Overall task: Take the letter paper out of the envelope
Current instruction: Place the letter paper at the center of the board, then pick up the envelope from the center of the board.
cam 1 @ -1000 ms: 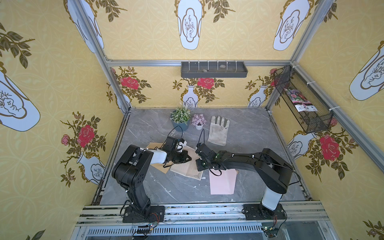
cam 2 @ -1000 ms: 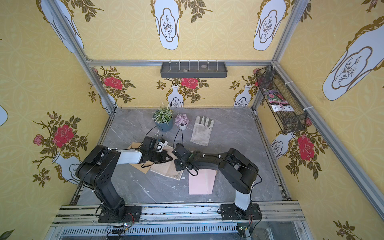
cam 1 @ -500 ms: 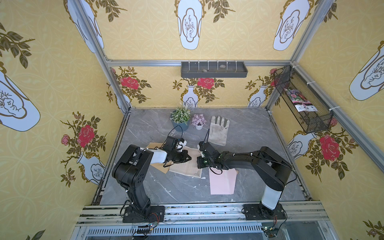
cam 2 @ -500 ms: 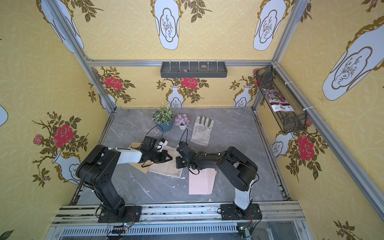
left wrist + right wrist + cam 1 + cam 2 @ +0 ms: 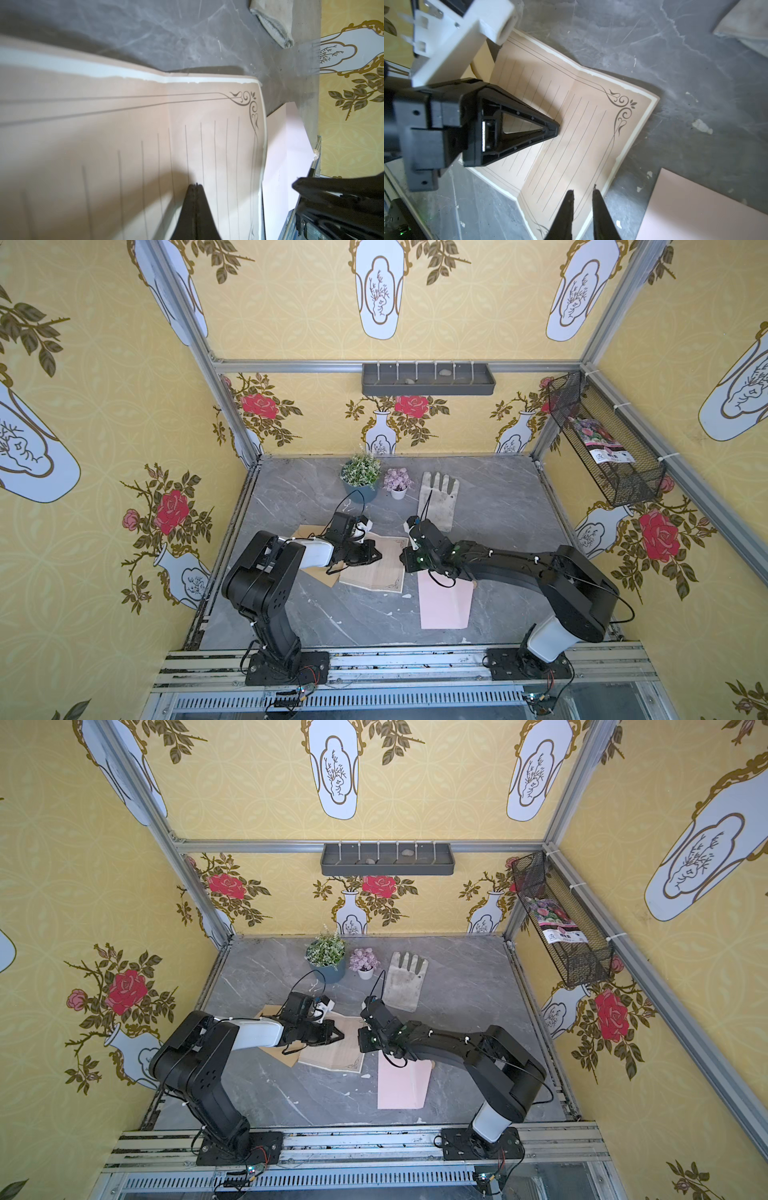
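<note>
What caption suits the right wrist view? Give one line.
Shut left hand points at creased, lined beige letter paper on grey marble tabletop; right hand, slightly open, hovers at its edge.

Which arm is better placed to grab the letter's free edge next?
Right. The right gripper hangs open over the letter edge nearest the pink sheet. The left gripper is shut, tip down at the letter's middle, nearer the envelope, so it likely can't pinch an edge from there.
</note>
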Available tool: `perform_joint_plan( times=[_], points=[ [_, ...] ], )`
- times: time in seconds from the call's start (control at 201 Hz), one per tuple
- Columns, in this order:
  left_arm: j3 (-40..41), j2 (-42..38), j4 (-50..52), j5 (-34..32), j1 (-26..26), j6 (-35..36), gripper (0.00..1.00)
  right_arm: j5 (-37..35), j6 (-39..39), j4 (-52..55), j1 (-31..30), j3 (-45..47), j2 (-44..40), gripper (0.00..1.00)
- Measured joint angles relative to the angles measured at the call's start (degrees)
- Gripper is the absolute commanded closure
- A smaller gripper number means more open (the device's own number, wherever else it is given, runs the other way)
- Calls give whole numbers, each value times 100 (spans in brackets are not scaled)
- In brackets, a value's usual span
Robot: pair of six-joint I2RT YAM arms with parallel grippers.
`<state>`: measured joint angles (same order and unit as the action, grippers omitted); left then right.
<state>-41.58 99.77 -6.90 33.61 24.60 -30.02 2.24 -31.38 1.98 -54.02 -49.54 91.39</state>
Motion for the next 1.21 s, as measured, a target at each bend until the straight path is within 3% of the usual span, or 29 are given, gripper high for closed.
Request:
perform_joint_plan(
  times=[0.124,0.284,0.513,0.687,1.001,1.205],
  points=[
    [129,-278,-13,-44,0,0,100,-140,-35,144,-13,267,-579,56],
    [326,-813,-39,-173,0,35,100,-442,-339,608,-122,664,-1427,56],
    [531,-1445,-66,-321,0,181,100,-1856,-1517,2450,-1384,162,-1495,39],
    [597,-1722,-149,-365,37,247,100,-2319,-2570,3250,-1714,761,-1886,39],
    [-424,-1115,-249,-133,203,-122,100,-2369,-3620,3674,-1672,2190,-4590,39],
    [-673,-837,-470,-181,297,-238,100,-2380,-3803,3834,-1563,2330,-4640,35]
  ],
)
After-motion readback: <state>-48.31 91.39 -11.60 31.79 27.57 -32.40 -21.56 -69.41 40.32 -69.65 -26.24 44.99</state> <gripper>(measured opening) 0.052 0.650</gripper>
